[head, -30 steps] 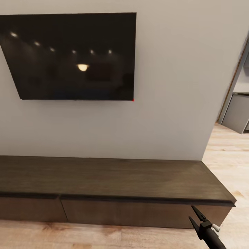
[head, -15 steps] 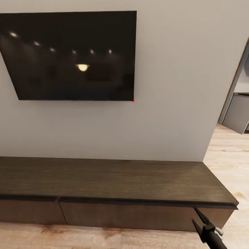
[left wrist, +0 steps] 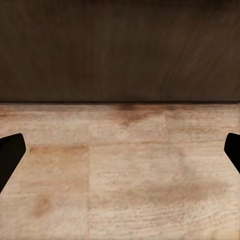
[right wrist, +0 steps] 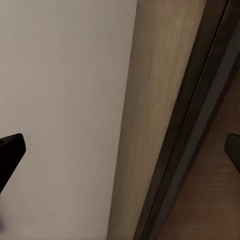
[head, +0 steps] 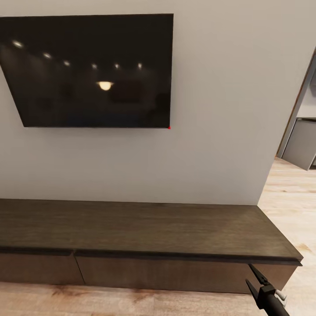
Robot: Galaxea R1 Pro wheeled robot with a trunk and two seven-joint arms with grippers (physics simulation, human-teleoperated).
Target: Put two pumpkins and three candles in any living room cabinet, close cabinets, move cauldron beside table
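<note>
The long, low dark-brown cabinet [head: 145, 228] runs along the wall, and its handle-less drawer fronts [head: 162, 272] sit flush and shut. My right gripper [head: 253, 279] hovers open just in front of the cabinet's right end, below the top's lip. In the right wrist view the right gripper [right wrist: 120, 150] faces the cabinet's dark edge [right wrist: 200, 125] and the pale wall [right wrist: 60, 100], with nothing between its fingers. My left gripper [left wrist: 120, 155] is open and empty over the wooden floor [left wrist: 125, 190], facing the cabinet front [left wrist: 120, 50]. The pumpkins, candles, cauldron and table are out of view.
A large black TV [head: 87, 70] hangs on the grey wall above the cabinet. To the right, a doorway [head: 303, 131] opens onto grey units. Light wood floor [head: 289, 202] runs past the cabinet's right end.
The head view has shifted slightly, so the cabinet sits a touch lower in frame. My right gripper has drifted a little right and down along the cabinet's right end.
</note>
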